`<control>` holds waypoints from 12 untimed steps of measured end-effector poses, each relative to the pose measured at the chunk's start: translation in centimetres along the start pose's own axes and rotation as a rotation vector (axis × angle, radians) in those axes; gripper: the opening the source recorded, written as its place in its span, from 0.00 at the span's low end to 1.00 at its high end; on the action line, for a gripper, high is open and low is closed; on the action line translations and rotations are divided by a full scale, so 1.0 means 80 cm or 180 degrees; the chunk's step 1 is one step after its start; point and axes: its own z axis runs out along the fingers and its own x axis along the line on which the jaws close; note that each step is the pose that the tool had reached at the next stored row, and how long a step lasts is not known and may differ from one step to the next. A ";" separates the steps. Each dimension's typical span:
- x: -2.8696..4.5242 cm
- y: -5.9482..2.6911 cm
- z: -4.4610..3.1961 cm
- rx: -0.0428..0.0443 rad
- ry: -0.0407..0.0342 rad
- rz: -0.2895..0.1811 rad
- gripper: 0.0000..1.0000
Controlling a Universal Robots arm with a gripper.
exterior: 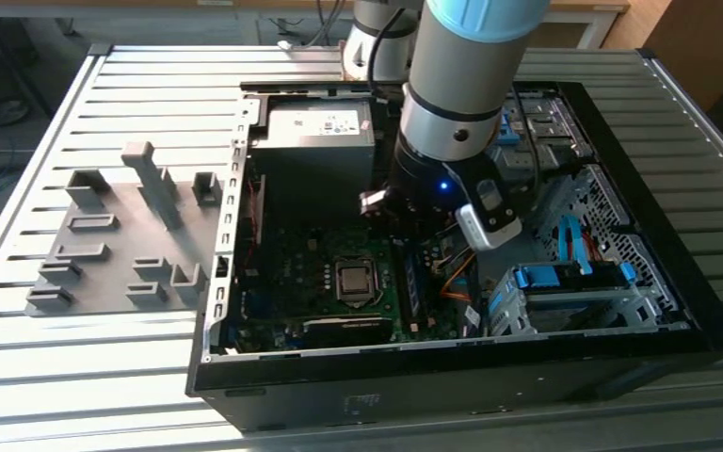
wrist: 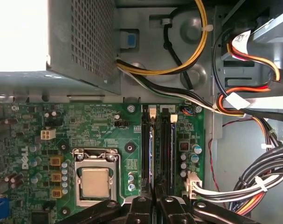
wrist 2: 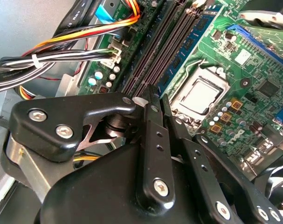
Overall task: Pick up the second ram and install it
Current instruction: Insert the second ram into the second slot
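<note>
Ribbed grey metal tabletop (exterior: 110, 367) carries the open black computer case (exterior: 663, 311) you are working in, with your arm reaching down into it. Your gripper (wrist 2: 156, 95) hangs low over the memory slots (wrist: 157, 144), and in both wrist views its two black fingers (wrist 2: 153, 140) stand pressed close together, with only a thin dark gap between the tips. You cannot tell whether anything is pinched there. A blue-green ram (wrist 2: 185, 58) with black chips sits seated in the slot beside the empty dark ones, just ahead of the fingertips; whether it is the second ram you cannot tell. Beside the slots lies the bare silver processor in its socket (wrist: 95, 182). Bundled black, yellow and orange cables (wrist: 253, 182) run past the slots' other side. Out on the table, at the exterior view's left, stands the grey slotted tray (exterior: 123, 245).
</note>
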 end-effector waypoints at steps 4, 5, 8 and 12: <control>-0.0002 0.000 0.0041 0.0000 0.0000 0.0000 0.14; -0.0002 0.000 0.0051 0.0000 0.0000 0.0000 0.14; -0.0003 0.000 0.0069 0.0001 0.0000 0.0002 0.14; -0.0015 0.000 0.0083 0.0000 0.0001 0.0026 0.14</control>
